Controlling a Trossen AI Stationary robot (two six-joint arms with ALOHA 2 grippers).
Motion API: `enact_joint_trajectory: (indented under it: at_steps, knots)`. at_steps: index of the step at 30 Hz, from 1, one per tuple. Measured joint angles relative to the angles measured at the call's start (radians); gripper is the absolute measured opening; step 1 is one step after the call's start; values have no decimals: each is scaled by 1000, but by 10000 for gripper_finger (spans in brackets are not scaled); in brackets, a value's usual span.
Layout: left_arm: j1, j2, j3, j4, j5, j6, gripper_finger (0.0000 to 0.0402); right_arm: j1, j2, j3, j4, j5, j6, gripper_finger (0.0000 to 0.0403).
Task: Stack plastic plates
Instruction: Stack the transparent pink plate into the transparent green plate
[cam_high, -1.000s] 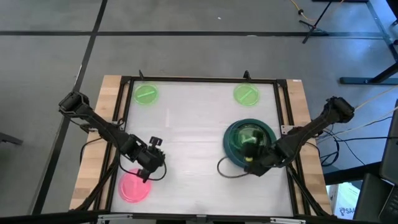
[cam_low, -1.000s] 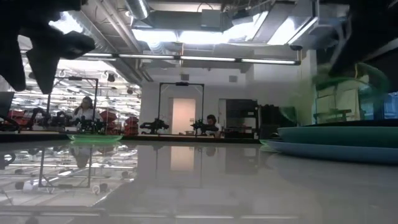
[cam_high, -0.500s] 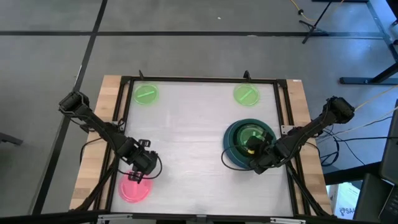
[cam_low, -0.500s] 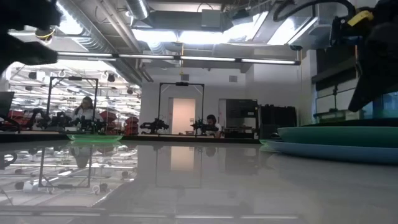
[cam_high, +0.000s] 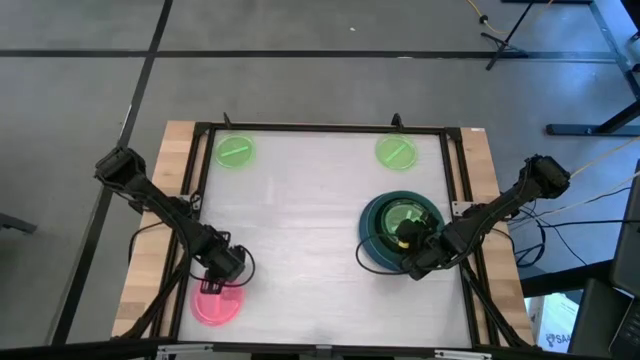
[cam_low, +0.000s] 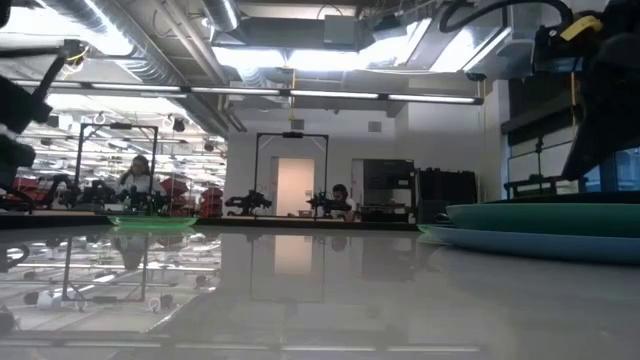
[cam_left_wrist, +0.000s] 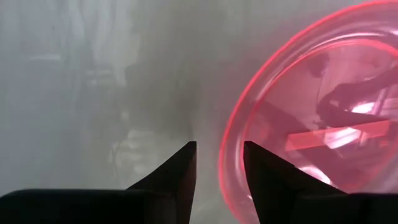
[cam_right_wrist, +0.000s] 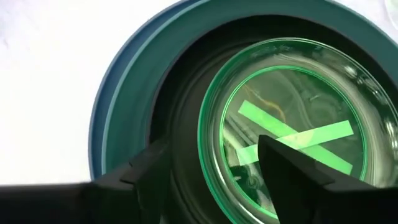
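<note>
A pink plate (cam_high: 214, 306) lies flat near the table's front left. My left gripper (cam_high: 222, 282) hovers open at its far rim (cam_left_wrist: 225, 163), one finger on each side of that rim; no touch shows. At the right a stack rests on the table: a slate-blue plate (cam_right_wrist: 104, 127), a teal-green one (cam_low: 540, 213), a black one (cam_right_wrist: 183, 121) and a small lime-green plate (cam_right_wrist: 292, 93) on top. My right gripper (cam_high: 406, 240) stands open just above that lime plate, its fingers spanning the plate's near rim (cam_right_wrist: 206, 149). Two more lime plates (cam_high: 235, 152) (cam_high: 396, 152) lie at the far edge.
A black metal frame (cam_high: 320, 129) borders the white table top, with wood strips (cam_high: 150, 250) outside it. Bare table (cam_high: 300, 230) lies between the pink plate and the stack. Beyond the table's far edge, people sit at benches (cam_low: 135, 180).
My right gripper has opened and let go of the lime plate, which was tilted in its hold and now lies flat on the stack. My left gripper has moved toward the table's near left and down to the pink plate's rim, staying open.
</note>
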Motion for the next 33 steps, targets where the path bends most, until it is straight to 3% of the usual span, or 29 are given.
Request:
enact_joint_trajectory:
  at_steps: [9,19,21,26,30,33]
  knots:
    - [1,-3,-46,52,13,-2,113,0,0,0,1,36,-11,229]
    - [36,-1,-49,69,19,57,10,0,1,37,-3,-28,-34,230]
    - [50,0,-47,116,21,77,5,0,1,69,-4,-28,-59,230]
    - [96,1,-48,203,23,165,2,0,1,141,53,51,-200,230]
    - [150,1,-30,258,-2,266,1,0,2,138,252,112,-396,230]
    - [194,1,-11,307,-13,344,1,0,31,122,444,108,-632,230]
